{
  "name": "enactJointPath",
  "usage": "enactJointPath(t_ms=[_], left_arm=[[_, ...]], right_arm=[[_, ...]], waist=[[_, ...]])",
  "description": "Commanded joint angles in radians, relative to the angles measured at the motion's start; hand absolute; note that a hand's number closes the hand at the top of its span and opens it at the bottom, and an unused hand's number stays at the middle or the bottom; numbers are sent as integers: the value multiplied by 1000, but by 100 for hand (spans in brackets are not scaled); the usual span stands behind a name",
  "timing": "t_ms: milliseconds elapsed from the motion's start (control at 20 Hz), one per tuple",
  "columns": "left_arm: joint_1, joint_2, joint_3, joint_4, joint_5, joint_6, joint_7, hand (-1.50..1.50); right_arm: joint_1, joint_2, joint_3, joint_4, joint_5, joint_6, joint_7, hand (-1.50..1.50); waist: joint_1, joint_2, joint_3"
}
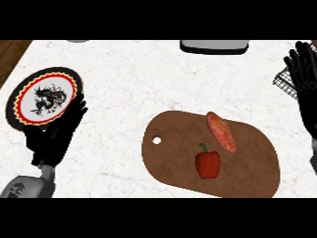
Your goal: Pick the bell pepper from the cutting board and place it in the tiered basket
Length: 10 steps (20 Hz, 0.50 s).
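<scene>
A red bell pepper (pixel 208 163) with a green stem lies on the brown cutting board (pixel 175 158), near its lower middle. An orange sweet potato (pixel 221 132) lies on the same board, just above the pepper. My right hand (pixel 313 88) is raised at the right edge with straight fingers, well to the right of the board and holding nothing. Behind it shows a bit of black wire mesh, the tiered basket (pixel 282 82), mostly hidden. My left hand (pixel 53 135) rests open at the left, far from the pepper.
A round plate (pixel 42 95) with a black, yellow and red rim and a dark drawing lies at the left, partly under my left fingertips. A grey and black appliance (pixel 214 46) stands at the counter's back edge. Dark wood shows beyond the counter's left edge.
</scene>
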Motion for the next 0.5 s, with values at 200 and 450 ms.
enactJointPath(t_ms=[200, 450], left_arm=[[-18, 137, 94, -9, -171, 135, -42, 0], [31, 139, 110, -6, -167, 154, -36, 0]], right_arm=[[150, 228, 50, -125, 47, -339, 139, 150], [403, 225, -54, 55, 155, -630, 200, -150]], waist=[[-67, 5, -3], [-145, 6, -9]])
